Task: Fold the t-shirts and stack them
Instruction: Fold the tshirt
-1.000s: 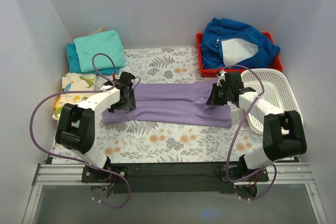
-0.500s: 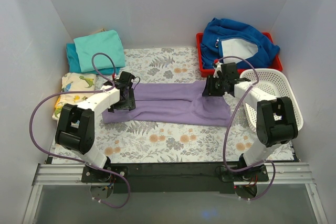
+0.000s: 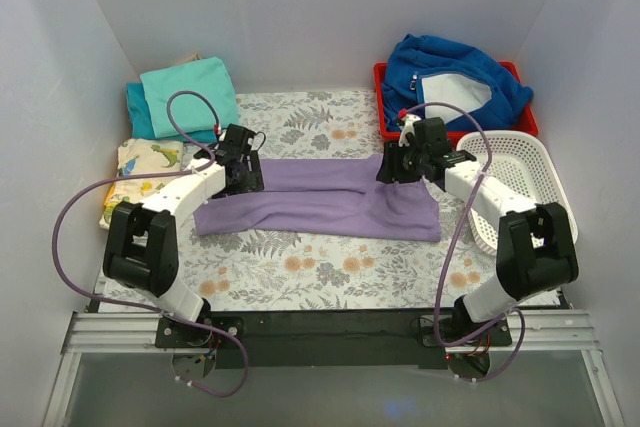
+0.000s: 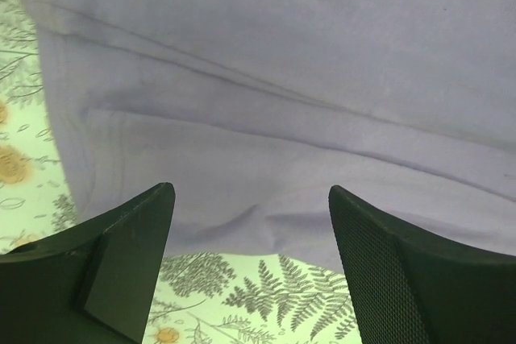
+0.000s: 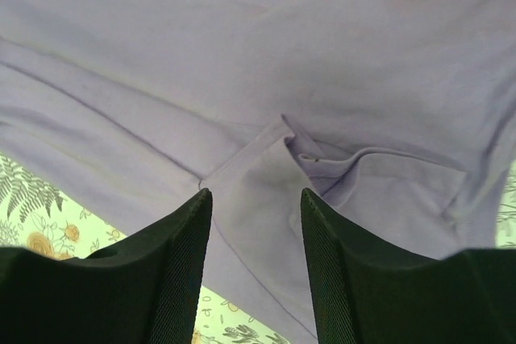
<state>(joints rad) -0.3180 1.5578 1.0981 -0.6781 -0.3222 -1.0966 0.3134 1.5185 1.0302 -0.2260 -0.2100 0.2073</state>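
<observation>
A lavender t-shirt [image 3: 320, 199] lies folded lengthwise into a long band across the floral cloth. My left gripper [image 3: 240, 173] hovers over its left end, open; in the left wrist view the fingers [image 4: 121, 255] frame the shirt's hem [image 4: 242, 159] with nothing between them. My right gripper [image 3: 397, 165] is over the shirt's right part, open and holding nothing. Below the right gripper [image 5: 255, 195] lies a folded sleeve flap [image 5: 266, 175]. A turquoise t-shirt [image 3: 188, 92] sits folded on a darker teal one [image 3: 138, 112] at the back left.
A dinosaur-print cloth [image 3: 140, 169] lies at the left wall. A red tray [image 3: 525, 125] at the back right holds a blue fleece jacket [image 3: 450, 77]. A white basket [image 3: 520, 182] stands right of the shirt. White walls close in three sides.
My right gripper has opened, let go of the shirt's right part and moved back and left. My left gripper shifted slightly toward the back.
</observation>
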